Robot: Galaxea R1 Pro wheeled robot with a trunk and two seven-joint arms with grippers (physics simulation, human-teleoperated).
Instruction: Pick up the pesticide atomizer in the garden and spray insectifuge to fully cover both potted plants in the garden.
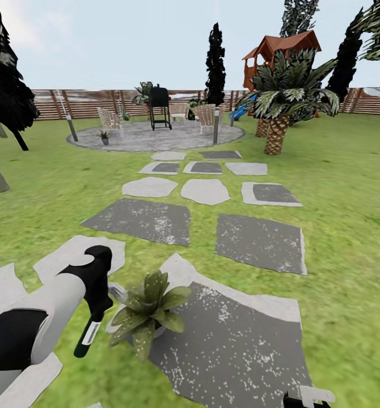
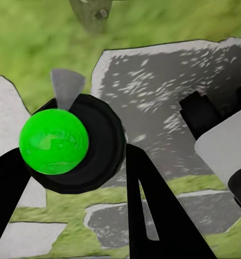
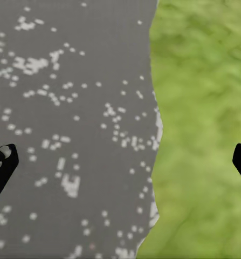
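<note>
The pesticide atomizer [image 1: 89, 334] is already in the left gripper [image 1: 97, 294] — head view shows a dark bottle with a pale label hanging at a slant from the black fingers, its long axis running down and slightly toward the robot. The nearer potted plant [image 1: 148, 311] sits just beside it, toward the robot's right, on the edge of a big grey stepping stone [image 1: 235, 345]. So the left arm is clearly the nearer one, and the spray would have to go sideways across to the leaves. I can't tell which end the nozzle is on from here. A second small potted plant [image 1: 104, 136] sits way off on the round patio [image 1: 156, 136] by the fence.

Left wrist view: the fingers [image 2: 152, 216] are pinched around a round black end of the bottle [image 2: 90, 143], with a bright green ball on it — no idea what that marker is.

Right wrist view: the right gripper [image 3: 120, 162] is spread wide, holding nothing, over the stone's edge [image 3: 71, 108] and grass [image 3: 206, 108].
</note>
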